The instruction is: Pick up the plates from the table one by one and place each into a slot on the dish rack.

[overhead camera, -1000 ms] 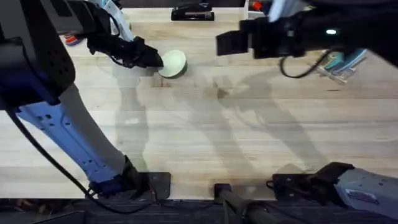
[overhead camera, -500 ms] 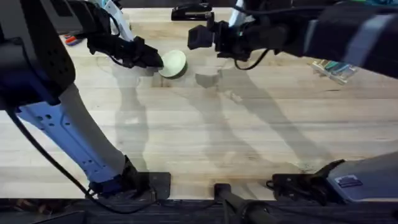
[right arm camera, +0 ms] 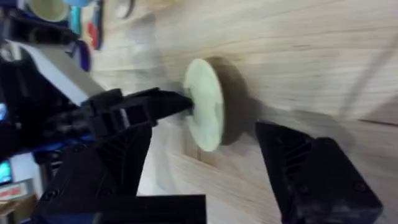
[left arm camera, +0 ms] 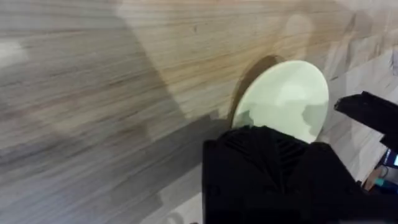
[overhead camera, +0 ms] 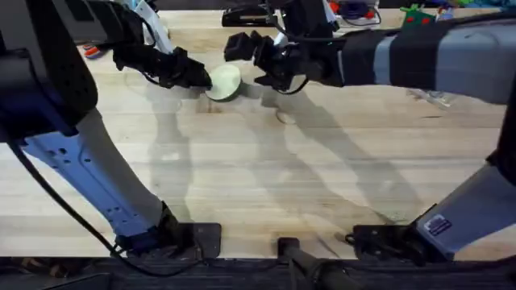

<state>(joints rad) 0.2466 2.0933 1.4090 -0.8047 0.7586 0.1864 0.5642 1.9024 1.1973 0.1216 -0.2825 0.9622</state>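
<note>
The wooden table point(overhead camera: 266, 169) spans the overhead view. The left arm reaches from its lower-left base up and across, its left gripper point(overhead camera: 201, 78) pinching the rim of the cream plate point(overhead camera: 225, 82), which stands tilted on edge at the table's far side. The right arm stretches across the far side; its right gripper point(overhead camera: 246, 56) is spread wide just beside the plate.

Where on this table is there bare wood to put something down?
The wide table stretch between the arms' bases and the cream plate is bare. It is crowded at the far side: the left gripper holds the plate, the right gripper hangs open beside it, and clutter lines the far edge.
</note>
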